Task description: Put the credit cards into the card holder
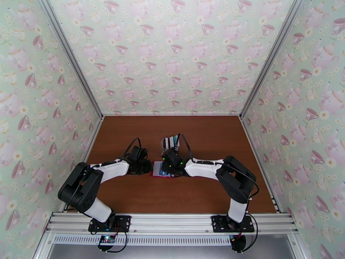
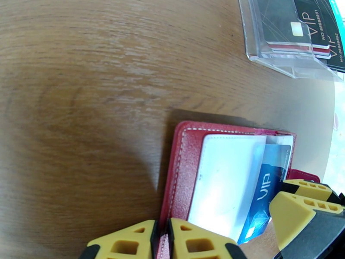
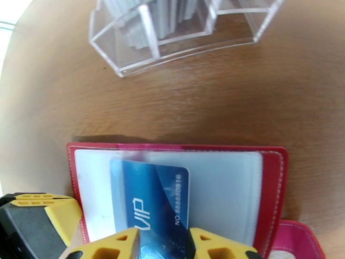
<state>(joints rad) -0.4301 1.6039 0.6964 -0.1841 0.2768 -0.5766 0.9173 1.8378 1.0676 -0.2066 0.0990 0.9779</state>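
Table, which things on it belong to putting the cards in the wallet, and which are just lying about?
Job: red wallet, blue card partly in its pocket, black cards waiting.
Lying about: clear rack holding those black cards.

Table (image 2: 86, 83): wood grain, matt. Wallet (image 3: 274, 186): red grained leather look, stitched. Pockets (image 3: 224, 191): frosted plastic. Card (image 3: 151, 191): glossy plastic. Rack (image 3: 129, 52): clear glossy plastic.

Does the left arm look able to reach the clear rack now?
Probably, once freed: the left gripper is clamped on the edge of the card holder, but bare table leads to the clear rack.
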